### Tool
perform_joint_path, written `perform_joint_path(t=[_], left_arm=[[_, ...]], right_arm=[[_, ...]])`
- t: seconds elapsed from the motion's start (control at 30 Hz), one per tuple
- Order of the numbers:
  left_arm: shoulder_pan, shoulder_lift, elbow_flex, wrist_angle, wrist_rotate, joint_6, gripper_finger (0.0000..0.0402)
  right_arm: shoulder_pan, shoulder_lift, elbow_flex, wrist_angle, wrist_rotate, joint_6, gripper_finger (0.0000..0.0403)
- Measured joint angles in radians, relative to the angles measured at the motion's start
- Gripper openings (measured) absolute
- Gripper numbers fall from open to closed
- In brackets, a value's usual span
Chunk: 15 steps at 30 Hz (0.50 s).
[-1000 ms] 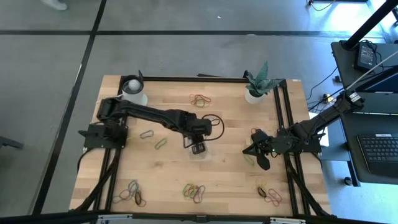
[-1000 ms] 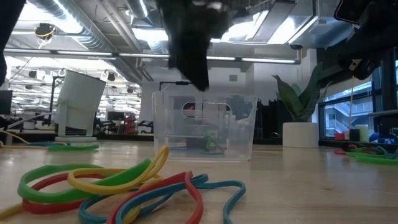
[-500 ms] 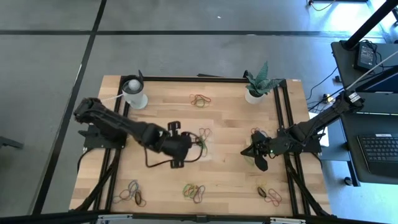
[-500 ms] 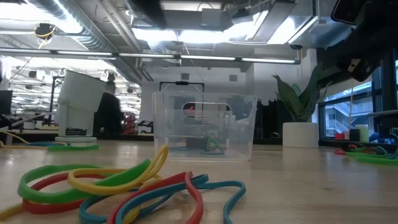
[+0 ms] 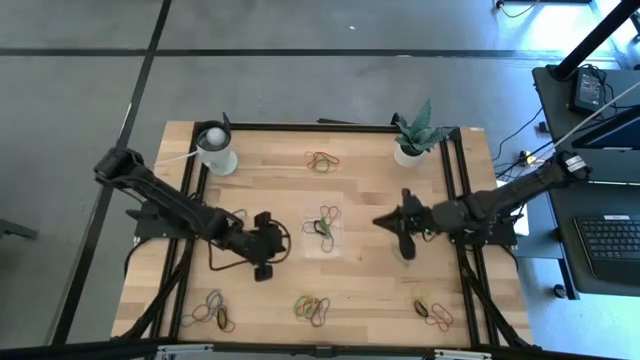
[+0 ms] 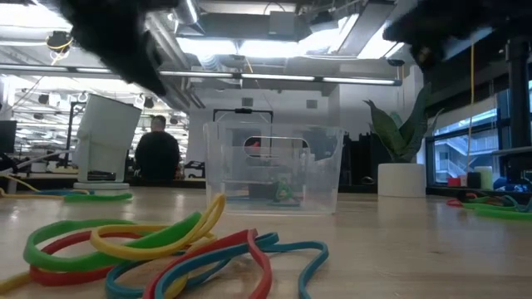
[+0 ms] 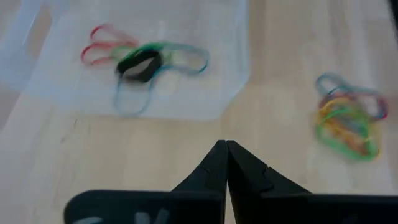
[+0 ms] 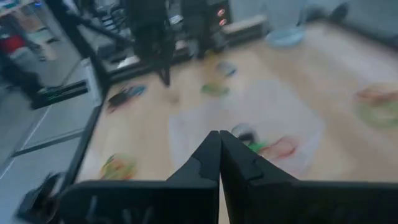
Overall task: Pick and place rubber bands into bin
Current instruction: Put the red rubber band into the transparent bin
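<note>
The rubber bands (image 5: pixel 312 308) lay in three loose heaps along the near edge of the counter (image 5: pixel 370 280), awaiting pickup. Mid-counter, one bin (image 5: pixel 322 227) already held several. Beside it, the left end effector (image 5: pixel 262 268) and right end effector (image 5: pixel 405 250) were each shut, empty.

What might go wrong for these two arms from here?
1. The bin sits between the left gripper and the right gripper; either could nudge the light container.
2. Both grippers are shut and look empty, so they must open before any pick.
3. The rubber bands by the front edge lie tangled; a grab may lift several at once.
</note>
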Motion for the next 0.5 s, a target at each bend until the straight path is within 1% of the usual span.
perform_joint_path(t=[0.1, 0.17, 0.3, 0.43, 0.5], left_arm=[[0.026, -0.087, -0.088, -0.002, 0.002, 0.025, 0.0002], [0.051, -0.157, -0.143, 0.008, 0.019, 0.059, 0.0002], [0.123, -0.296, -0.23, 0.048, 0.071, 0.163, 0.0002], [0.22, -0.413, -0.282, 0.059, 0.126, 0.281, 0.0002], [0.273, -0.451, -0.289, 0.06, 0.159, 0.343, 0.0002]], right_arm=[[-0.076, 0.066, 0.123, -0.069, -0.001, -0.078, 0.0003], [-0.135, 0.135, 0.226, -0.122, -0.003, -0.118, 0.0005], [-0.267, 0.295, 0.443, -0.272, -0.008, -0.129, 0.0008], [-0.396, 0.469, 0.649, -0.424, -0.069, -0.125, 0.0009], [-0.456, 0.552, 0.741, -0.523, -0.103, -0.124, 0.0009]])
